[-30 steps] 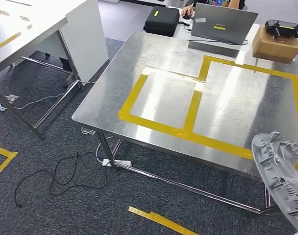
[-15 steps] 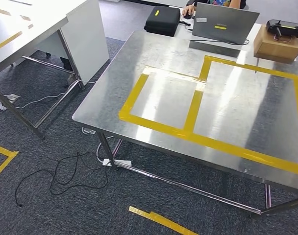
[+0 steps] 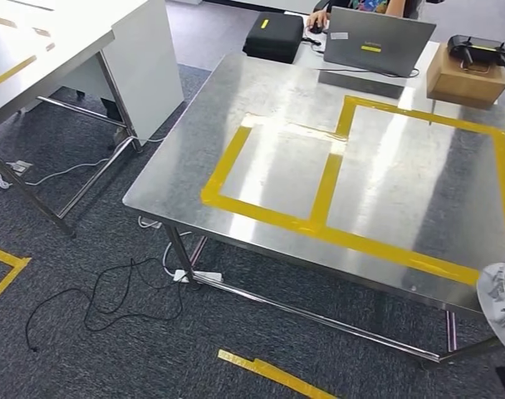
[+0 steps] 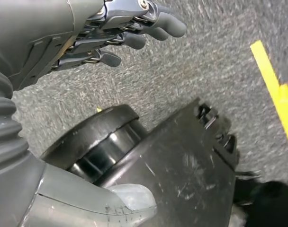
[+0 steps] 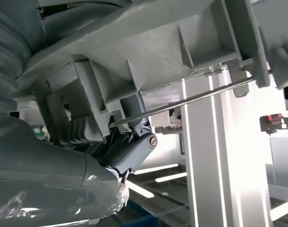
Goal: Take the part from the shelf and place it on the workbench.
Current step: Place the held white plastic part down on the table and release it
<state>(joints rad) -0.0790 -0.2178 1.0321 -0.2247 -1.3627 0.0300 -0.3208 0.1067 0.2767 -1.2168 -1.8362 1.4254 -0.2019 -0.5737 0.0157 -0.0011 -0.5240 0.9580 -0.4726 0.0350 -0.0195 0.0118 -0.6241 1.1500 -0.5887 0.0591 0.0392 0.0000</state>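
With part (image 3: pixel 501 309) grasped by right hand (image 5: pixel 110 156) just off the desk (image 3: pixel 287 91) near corner, left hand (image 4: pixel 128 28) loose and released over carpet, best lifted clear of the edge, then lowered flat inside the tape.

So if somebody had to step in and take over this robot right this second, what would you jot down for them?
Right hand: grips the grey ribbed plastic part, which pokes in at the lower right of the head view, off the near right corner of the steel workbench.
Left hand: holds nothing, fingers loosely extended, hanging over the carpet.
Done: part is off the shelf and carried up to the bench.
Left: bring the part over the tabletop, probably inside the yellow tape outline, set it down and let go.
Note: a laptop, a black case and a cardboard box sit at the far edge.
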